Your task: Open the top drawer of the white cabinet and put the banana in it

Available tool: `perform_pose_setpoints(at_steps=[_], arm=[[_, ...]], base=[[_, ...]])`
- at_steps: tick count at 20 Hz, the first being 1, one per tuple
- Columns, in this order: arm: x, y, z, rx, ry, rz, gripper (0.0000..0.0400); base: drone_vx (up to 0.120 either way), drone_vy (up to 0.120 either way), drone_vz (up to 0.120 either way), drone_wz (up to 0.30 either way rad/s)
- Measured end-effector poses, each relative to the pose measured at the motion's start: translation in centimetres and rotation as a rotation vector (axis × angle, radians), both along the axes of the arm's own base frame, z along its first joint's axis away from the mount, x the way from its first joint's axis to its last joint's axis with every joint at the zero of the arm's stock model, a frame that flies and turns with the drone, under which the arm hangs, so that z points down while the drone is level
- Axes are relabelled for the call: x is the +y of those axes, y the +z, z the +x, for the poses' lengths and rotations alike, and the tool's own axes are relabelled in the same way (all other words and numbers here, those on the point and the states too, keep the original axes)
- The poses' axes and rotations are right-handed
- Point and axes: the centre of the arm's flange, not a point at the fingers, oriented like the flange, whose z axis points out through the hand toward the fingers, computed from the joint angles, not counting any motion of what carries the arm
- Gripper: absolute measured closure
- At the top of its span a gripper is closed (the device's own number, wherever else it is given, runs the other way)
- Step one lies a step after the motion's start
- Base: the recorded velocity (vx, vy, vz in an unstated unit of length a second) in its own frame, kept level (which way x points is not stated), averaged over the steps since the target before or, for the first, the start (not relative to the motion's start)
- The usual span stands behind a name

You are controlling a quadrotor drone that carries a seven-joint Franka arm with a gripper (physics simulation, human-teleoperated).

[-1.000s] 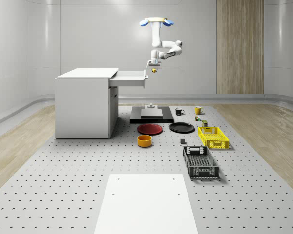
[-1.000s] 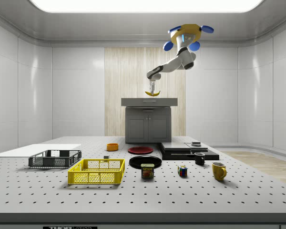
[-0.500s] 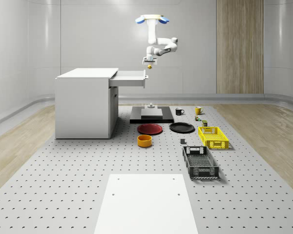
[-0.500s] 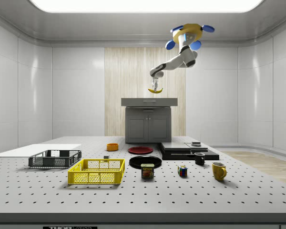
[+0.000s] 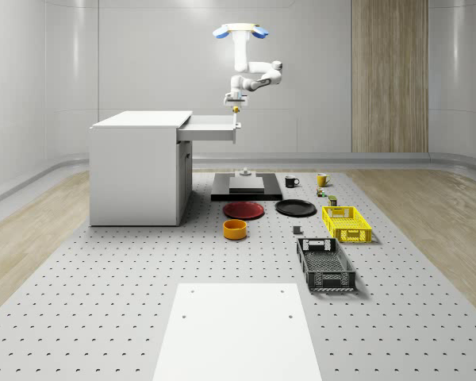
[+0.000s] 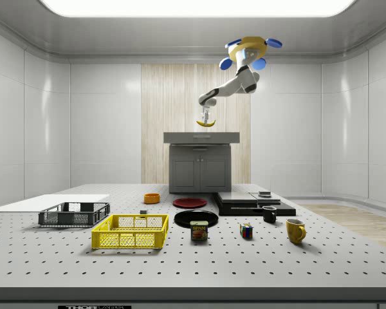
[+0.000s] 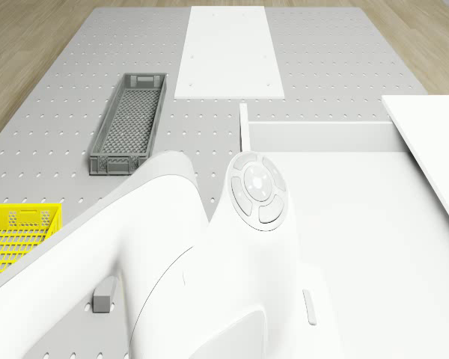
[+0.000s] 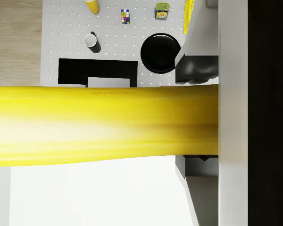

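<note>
The drone (image 5: 238, 32) hovers high above the open top drawer (image 5: 210, 127) of the white cabinet (image 5: 139, 171). Its arm reaches down, and the gripper (image 5: 235, 101) is shut on the yellow banana (image 5: 235, 108), which hangs just above the drawer's front end. From the side, the banana (image 6: 206, 123) is held level under the gripper (image 6: 206, 116), a short way above the drawer (image 6: 201, 137). In the wrist view the banana (image 8: 104, 125) lies crosswise close to the camera, with white drawer floor behind it. The drone view has the arm (image 7: 209, 262) beside the bare drawer interior (image 7: 367, 224).
On the perforated table stand a black platform (image 5: 246, 186), a red plate (image 5: 244, 209), a black plate (image 5: 295, 208), an orange bowl (image 5: 235, 229), a yellow basket (image 5: 346, 223), a grey basket (image 5: 325, 264), mugs (image 5: 291, 181) and a white slab (image 5: 236, 333).
The drone and arm have shifted toward the whole-scene view's left with the banana in the gripper, from beyond the drawer's front to over its front end.
</note>
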Motion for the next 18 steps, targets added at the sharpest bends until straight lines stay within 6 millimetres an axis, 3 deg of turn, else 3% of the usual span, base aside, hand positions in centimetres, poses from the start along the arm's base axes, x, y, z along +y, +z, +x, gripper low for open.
perform_pose_setpoints(at_steps=[2, 13, 18], arm=[[0.0, 0.0, 0.0, 0.0, 0.0, 0.0, 0.0207], [0.0, 0.0, 0.0, 0.0, 0.0, 0.0, 0.0207], [0.0, 0.0, 0.0, 0.0, 0.0, 0.0, 0.0207]], base=[[0.12, -0.12, 0.0, 0.0], [0.0, -0.12, 0.0, 0.0], [0.0, -0.12, -0.104, 0.0]])
